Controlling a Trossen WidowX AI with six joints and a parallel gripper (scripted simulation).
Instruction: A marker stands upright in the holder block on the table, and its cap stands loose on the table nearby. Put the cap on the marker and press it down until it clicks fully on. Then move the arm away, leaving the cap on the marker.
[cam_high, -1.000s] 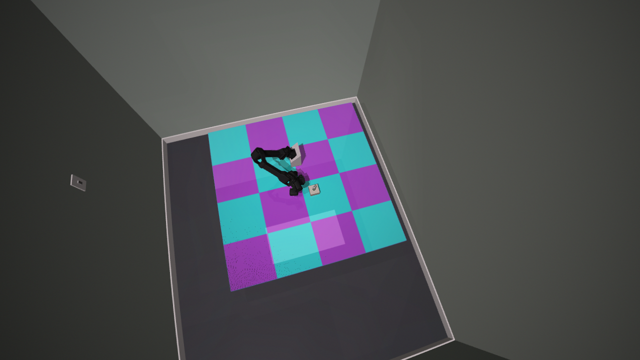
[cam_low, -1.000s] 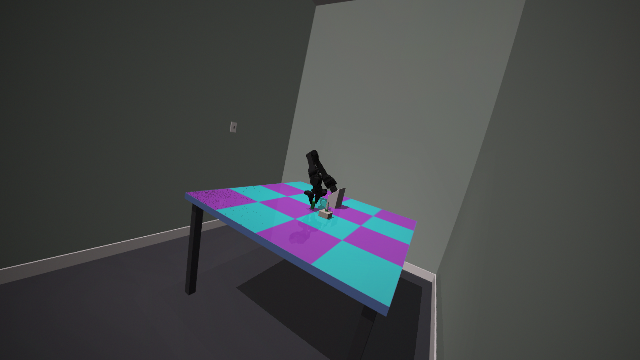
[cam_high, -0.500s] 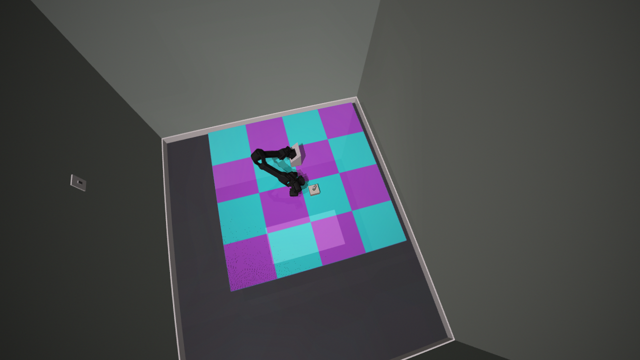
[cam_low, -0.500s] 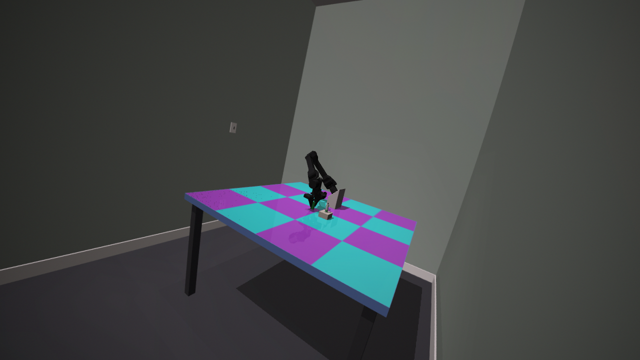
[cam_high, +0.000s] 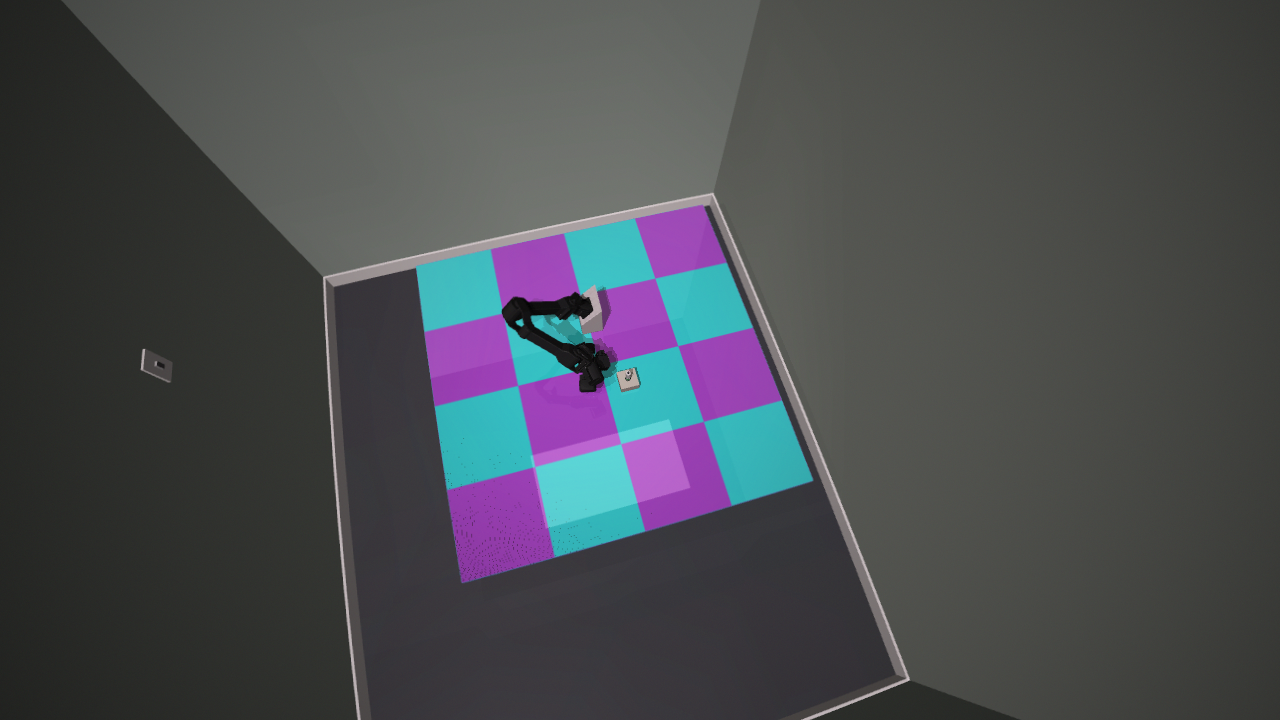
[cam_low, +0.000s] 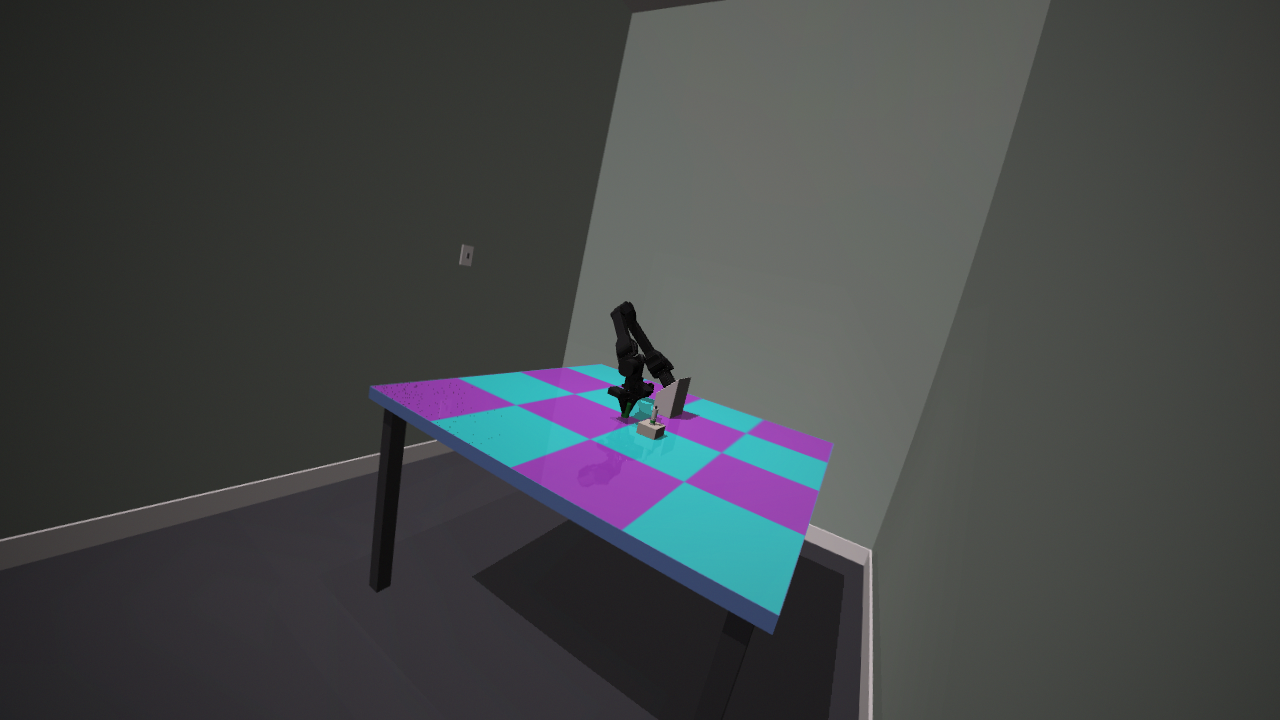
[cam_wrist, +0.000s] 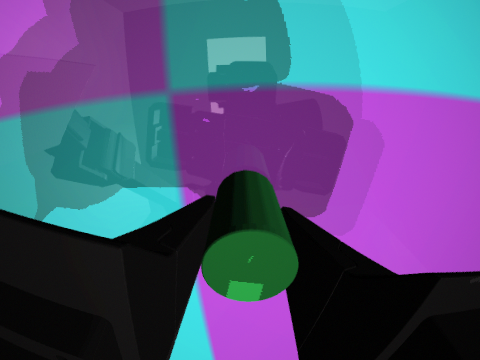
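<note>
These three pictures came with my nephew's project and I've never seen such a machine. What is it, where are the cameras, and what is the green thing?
It is a black robot arm on a checkered table. One camera looks down from above, one from the side, one sits on the wrist. The arm's tool is shut on the green marker cap. Beside it stands a marker, upright in a small holder block, uncapped. A grey slab stands behind them.

Your arm (cam_high: 537, 326) folds at the elbow and reaches down toward the worktop (cam_low: 716, 528). Your pincer (cam_wrist: 248, 243) points down, its black fingers clamped on the green cap (cam_wrist: 250, 254).
</note>
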